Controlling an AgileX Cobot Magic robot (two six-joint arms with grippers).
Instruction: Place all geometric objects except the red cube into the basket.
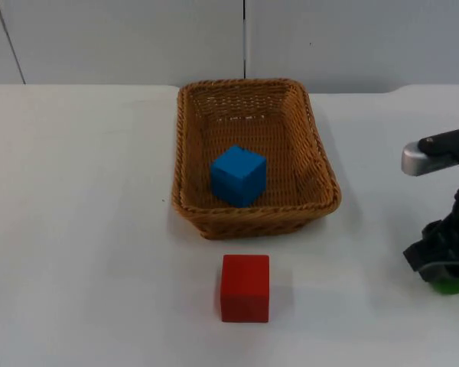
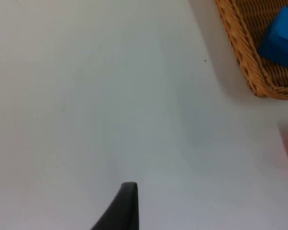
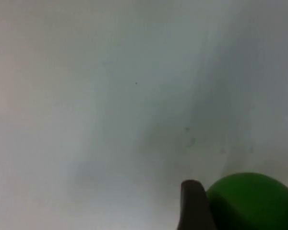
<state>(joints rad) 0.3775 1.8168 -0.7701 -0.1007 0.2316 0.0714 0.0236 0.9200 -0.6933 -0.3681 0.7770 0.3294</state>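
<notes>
Wicker basket (image 1: 254, 153) at mid surface (image 1: 84, 229), blue cube (image 1: 238, 175) inside, near its front wall. Red cube (image 1: 245, 287) just in front of basket, apart from it. Right pincer (image 1: 447, 277) well right of basket, low over a green rounded object (image 1: 451, 285); right wrist view brings that object (image 3: 252, 201) up close, against one black fingertip (image 3: 194, 203). Grip state: cannot tell. Left pincer (image 2: 125, 206) left of basket; open.
</notes>
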